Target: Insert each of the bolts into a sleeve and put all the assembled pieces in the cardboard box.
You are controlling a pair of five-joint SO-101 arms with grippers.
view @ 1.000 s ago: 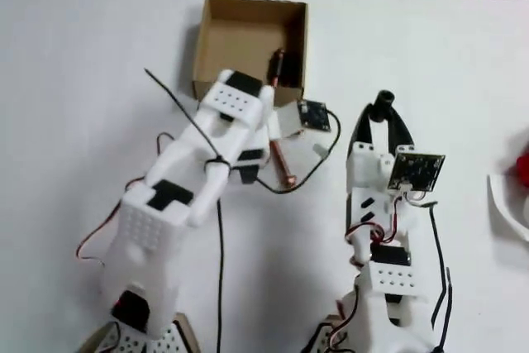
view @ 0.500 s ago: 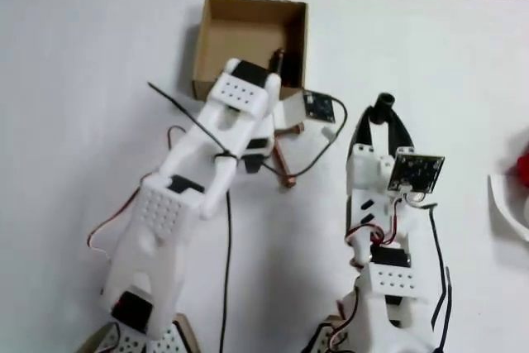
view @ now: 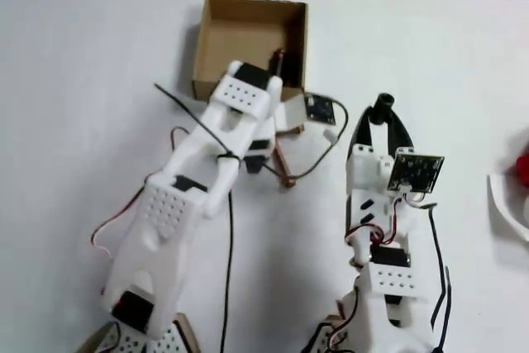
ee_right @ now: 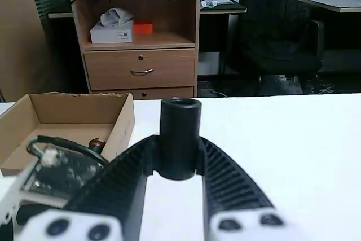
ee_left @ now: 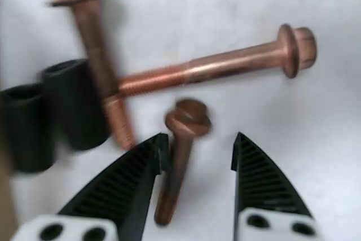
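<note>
Copper bolts (ee_left: 217, 67) three, sleeves (ee_left: 74, 103) two, loose; right end effector (ee_right: 177, 149) grips sleeve (ee_right: 180, 131).

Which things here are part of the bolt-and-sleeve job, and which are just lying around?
Job: bolt between the open left gripper's fingertips; two more bolts; two black sleeves nearby; sleeve held by the right gripper; cardboard box.
Lying about: white curved object; drawer cabinet and office chair behind.
</note>
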